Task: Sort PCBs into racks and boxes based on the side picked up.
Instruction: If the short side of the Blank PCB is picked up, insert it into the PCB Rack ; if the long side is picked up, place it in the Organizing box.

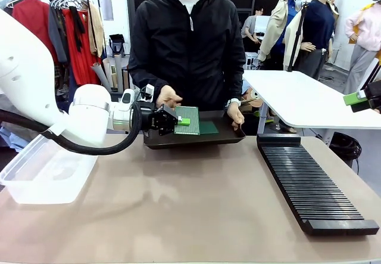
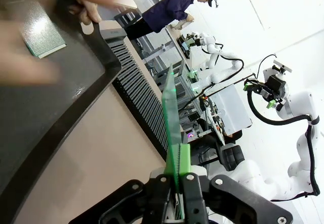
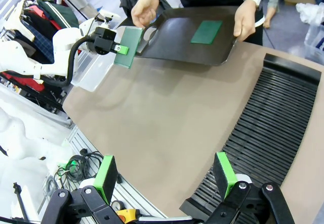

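My left gripper (image 1: 176, 121) is shut on the edge of a green PCB (image 1: 188, 120), and it holds the board upright just above the left part of a dark tray (image 1: 229, 137). The left wrist view shows this PCB (image 2: 173, 123) edge-on between the fingers. A second PCB (image 3: 206, 32) lies flat in the tray. The black slotted rack (image 1: 309, 183) lies on the table at the right. A clear box (image 1: 41, 168) stands at the left table edge. My right gripper (image 3: 166, 176) hangs open high above the table's near side, close to the rack (image 3: 276, 128).
A person across the table holds the tray by its right end with one hand (image 1: 168, 95), and the other hand (image 1: 236, 114) is near my left gripper. A white table (image 1: 297, 100) stands behind at the right. The brown tabletop (image 1: 178, 204) is bare between box and rack.
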`<state>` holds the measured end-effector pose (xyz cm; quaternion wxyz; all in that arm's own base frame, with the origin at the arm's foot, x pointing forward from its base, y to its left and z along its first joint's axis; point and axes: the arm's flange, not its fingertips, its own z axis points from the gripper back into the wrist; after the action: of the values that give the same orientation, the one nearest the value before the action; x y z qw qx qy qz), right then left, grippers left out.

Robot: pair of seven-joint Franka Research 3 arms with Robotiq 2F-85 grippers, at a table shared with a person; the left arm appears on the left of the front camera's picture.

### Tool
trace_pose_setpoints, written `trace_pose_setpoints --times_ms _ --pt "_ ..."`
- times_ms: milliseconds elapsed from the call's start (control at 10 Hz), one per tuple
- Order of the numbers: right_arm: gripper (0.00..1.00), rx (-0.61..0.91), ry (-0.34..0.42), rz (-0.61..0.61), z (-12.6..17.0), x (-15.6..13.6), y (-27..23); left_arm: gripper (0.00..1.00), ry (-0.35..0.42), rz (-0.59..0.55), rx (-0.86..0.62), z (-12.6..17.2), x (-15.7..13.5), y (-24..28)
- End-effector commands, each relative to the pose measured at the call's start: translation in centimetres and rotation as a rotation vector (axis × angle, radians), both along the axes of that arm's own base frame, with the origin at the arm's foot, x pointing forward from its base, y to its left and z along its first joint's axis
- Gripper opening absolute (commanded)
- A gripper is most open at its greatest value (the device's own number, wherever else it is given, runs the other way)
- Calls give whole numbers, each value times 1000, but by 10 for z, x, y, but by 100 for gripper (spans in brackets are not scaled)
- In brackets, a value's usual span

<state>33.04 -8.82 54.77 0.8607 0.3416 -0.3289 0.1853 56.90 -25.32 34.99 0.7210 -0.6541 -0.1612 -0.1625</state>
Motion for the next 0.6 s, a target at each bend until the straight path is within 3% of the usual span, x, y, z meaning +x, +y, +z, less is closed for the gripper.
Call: trace_pose_setpoints --times_ms 0,500 --pt "100 24 -22 12 0 2 1 0 -1 0 0 0 0 -1" --pt "100 24 -22 12 0 2 1 0 -1 0 0 0 0 -1"
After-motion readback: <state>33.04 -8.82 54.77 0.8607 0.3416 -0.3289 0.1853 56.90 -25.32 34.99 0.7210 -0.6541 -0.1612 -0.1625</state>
